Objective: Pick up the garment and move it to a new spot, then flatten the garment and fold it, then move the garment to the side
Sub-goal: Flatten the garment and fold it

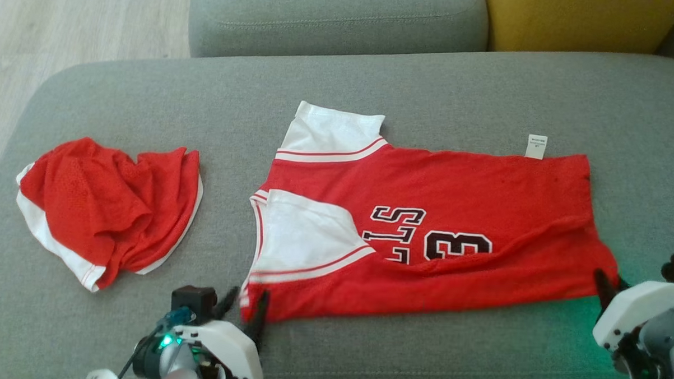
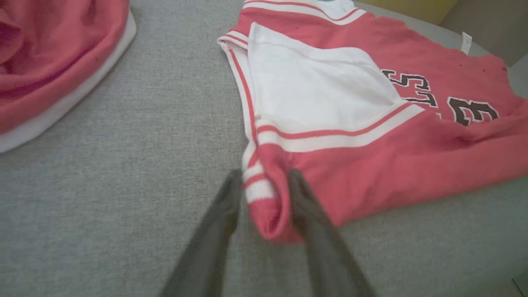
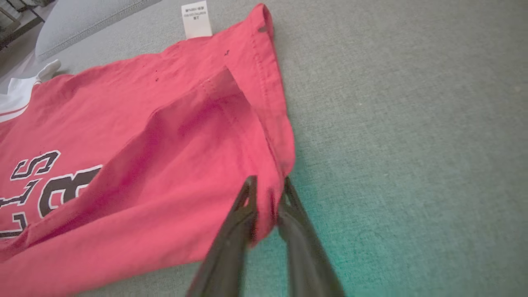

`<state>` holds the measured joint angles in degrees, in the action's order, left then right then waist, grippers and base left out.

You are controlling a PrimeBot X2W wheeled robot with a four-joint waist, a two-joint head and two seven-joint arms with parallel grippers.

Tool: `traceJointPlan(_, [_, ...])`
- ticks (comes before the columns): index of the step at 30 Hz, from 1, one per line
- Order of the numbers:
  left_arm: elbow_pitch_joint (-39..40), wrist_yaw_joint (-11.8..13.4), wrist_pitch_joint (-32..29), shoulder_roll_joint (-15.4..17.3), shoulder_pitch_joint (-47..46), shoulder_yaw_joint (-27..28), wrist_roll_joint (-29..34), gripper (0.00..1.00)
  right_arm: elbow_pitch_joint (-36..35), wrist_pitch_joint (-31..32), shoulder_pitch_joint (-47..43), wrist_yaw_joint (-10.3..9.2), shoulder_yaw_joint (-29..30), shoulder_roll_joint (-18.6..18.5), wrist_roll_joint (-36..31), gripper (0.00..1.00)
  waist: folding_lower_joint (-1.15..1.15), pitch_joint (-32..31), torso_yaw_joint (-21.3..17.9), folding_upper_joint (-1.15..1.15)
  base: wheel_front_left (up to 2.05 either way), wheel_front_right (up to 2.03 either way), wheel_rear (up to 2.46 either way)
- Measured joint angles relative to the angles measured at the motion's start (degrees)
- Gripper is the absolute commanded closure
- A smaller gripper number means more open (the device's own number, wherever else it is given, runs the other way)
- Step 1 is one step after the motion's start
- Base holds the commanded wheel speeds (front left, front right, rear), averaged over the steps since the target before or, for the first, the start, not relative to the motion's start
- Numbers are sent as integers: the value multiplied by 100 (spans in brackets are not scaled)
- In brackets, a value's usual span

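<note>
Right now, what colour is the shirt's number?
The number is black, outlined white; clearest in the head view.

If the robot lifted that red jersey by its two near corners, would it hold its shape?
Probably not: the red jersey lies wrinkled and folded over, so it should droop. Its thin cloth looks light. The matching crumpled garment hints the same.

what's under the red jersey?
Grey sofa cushion shows all around the red jersey; a white label sticks out from its far edge. Whatever lies beneath the cloth itself is covered.
</note>
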<state>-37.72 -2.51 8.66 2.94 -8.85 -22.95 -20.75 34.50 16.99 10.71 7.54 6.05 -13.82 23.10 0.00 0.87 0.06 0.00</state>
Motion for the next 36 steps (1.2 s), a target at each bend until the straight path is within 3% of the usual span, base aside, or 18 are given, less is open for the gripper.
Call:
traceJointPlan(7, [254, 183, 194, 22, 1, 153, -41, 0, -686, -349, -233, -1, 249, 104, -256, 0, 0, -89, -71, 0, 0, 0, 0])
traceJointPlan(12, [703, 230, 464, 32, -8, 370, -152, 0, -1433, -875, -384, -1, 421, 502, -305, 0, 0, -103, -174, 0, 0, 0, 0])
traceJointPlan(20, [1122, 247, 536, 130, -268, 510, -136, 0, -2193, -1462, -577, -1, -108, 760, -806, 0, 0, 138, -508, 0, 0, 0, 0])
traceJointPlan(25, [868, 138, -308, 498, -1045, 475, -42, 0, -2356, -1557, -391, -1, -615, 958, -916, 0, 0, 505, -885, 0, 0, 0, 0])
traceJointPlan(36, [-89, -404, -2146, 1333, -3344, 445, -226, 0, -2235, -1764, 554, -1, -1219, 1016, -956, 0, 1, 1359, -1597, 0, 0, 0, 0])
